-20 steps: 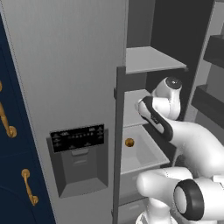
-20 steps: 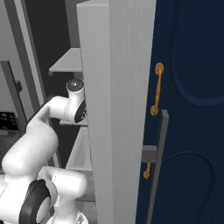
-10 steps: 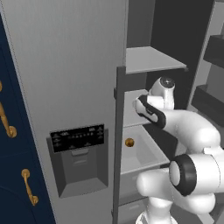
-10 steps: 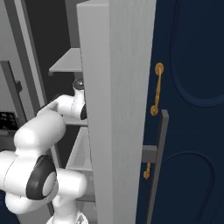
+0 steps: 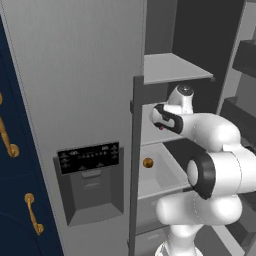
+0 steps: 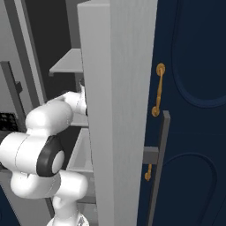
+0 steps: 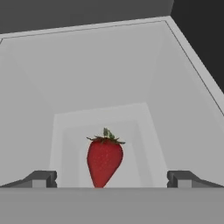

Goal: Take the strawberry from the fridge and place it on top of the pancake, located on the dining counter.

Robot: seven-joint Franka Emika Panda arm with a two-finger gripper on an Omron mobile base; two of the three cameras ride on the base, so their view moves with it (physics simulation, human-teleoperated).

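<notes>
The strawberry (image 7: 104,159), red with a green top, stands on the pale floor of a shelf inside the fridge (image 5: 75,75). My gripper (image 7: 111,179) is open around it, one dark fingertip (image 7: 41,178) on each side and well apart from the berry. From the left base view, my hand reaches in over the middle shelf, and the gripper (image 5: 159,120) sits just past the door edge. In the right base view my white arm (image 6: 57,114) goes in behind the open grey fridge door (image 6: 119,110). The pancake and the dining counter are out of view.
An orange-brown ball (image 5: 148,162) lies in the white drawer (image 5: 167,172) below my hand. A grey shelf (image 5: 175,67) hangs above it. The dispenser panel (image 5: 89,157) is on the closed door. Navy cabinets with gold handles (image 6: 156,90) flank the fridge.
My hand has pushed a little further left and deeper onto the fridge shelf, and the elbow has swung forward. The jaws have stayed wide.
</notes>
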